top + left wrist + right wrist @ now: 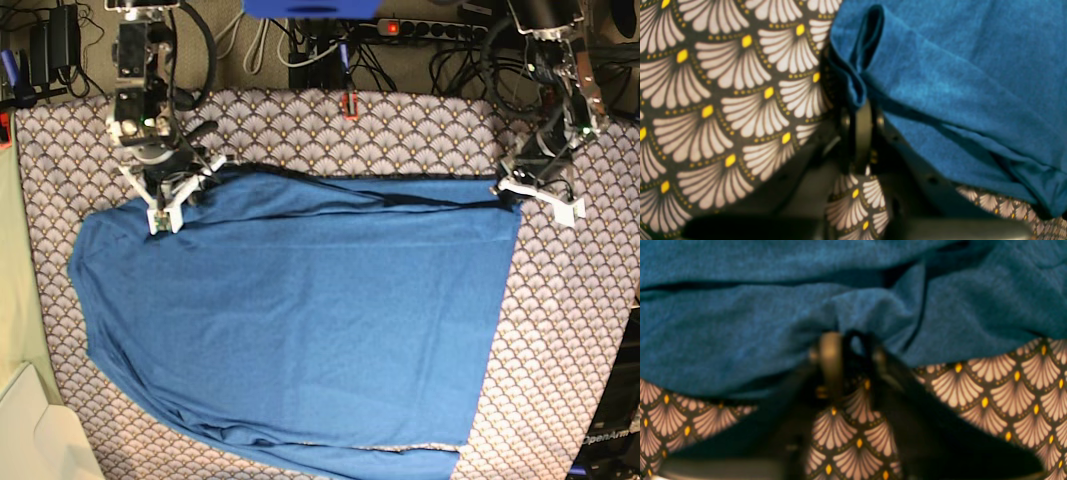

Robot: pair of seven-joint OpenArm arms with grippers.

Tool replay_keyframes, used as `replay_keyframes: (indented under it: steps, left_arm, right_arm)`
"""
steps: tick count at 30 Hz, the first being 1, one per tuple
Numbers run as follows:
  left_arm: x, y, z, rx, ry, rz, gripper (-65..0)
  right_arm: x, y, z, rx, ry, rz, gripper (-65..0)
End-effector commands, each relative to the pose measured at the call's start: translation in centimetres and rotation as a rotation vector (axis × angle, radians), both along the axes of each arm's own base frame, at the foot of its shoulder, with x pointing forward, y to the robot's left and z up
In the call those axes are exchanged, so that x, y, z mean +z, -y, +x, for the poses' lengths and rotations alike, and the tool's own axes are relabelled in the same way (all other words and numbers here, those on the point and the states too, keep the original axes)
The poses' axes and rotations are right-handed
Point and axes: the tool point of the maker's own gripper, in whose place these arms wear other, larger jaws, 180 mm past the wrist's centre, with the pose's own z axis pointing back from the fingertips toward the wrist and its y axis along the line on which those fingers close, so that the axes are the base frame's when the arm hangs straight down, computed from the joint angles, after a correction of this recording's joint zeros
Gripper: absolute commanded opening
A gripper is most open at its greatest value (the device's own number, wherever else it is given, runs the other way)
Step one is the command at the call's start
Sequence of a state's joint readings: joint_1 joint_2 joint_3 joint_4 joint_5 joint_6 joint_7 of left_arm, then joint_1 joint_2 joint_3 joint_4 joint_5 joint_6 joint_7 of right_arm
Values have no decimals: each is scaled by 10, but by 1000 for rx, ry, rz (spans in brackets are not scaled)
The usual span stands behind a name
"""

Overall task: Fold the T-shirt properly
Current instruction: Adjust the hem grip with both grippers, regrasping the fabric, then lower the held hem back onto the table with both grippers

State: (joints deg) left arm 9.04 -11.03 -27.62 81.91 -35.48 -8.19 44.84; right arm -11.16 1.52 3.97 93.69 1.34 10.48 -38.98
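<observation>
Gripping the far edge of the plain medium-blue knit T-shirt (pixel 300 330) at two corners, we hold it spread across the grey-white scallop-patterned tablecloth (pixel 580 330) with yellow dots. Our left gripper (pixel 858 110) — on the right side of the base view — has its jaws pressed together on a bunched fold of the blue cloth at the shirt's far corner. Our right gripper (pixel 848 346), at the other far corner, is still closing on a gathered pinch of the fabric, with creases running out from the grip. Between the two grippers the shirt's far edge runs as a dark, slightly wavy line. The rest of the garment lies flat on the tablecloth — its near edge reaches the bottom of the base view, with a curved side toward the left.
</observation>
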Motion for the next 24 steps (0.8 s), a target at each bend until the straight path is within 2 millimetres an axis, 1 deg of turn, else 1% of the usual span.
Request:
replay_keyframes:
  steps: [1, 3, 5, 7, 9, 13, 16, 20, 22, 24]
  left_arm:
    - [11, -9, 6, 2, 28, 23, -646]
    - [12, -10, 7, 1, 31, 27, -646]
    - [13, -13, 7, 0, 31, 36, -646]
    - [14, -13, 7, -1, 32, 36, -646]
    - [21, -13, 10, -6, 51, 46, -646]
    - [42, -10, 17, -24, 106, 72, -646]
    - [47, -9, 14, -29, 117, 84, -646]
    - [46, -9, 9, -31, 108, 87, -646]
    - [44, -8, 8, -34, 104, 86, -646]
    - [38, -9, -1, -35, 83, 86, -646]
  right_arm:
    - [2, 9, 0, -8, -8, -32, -650]
    - [3, 10, -2, -8, -6, -35, -631]
    - [8, 14, -2, -5, 4, -47, -637]
    - [11, 14, -5, -3, 13, -51, -636]
    - [20, 14, -6, 0, 35, -56, -636]
    - [36, 12, -9, 6, 71, -63, -636]
    - [46, 12, -12, 10, 94, -68, -636]
    - [53, 10, -17, 16, 109, -72, -636]
    - [51, 10, -21, 17, 98, -71, -636]
    - [50, 11, -23, 16, 95, -74, -636]
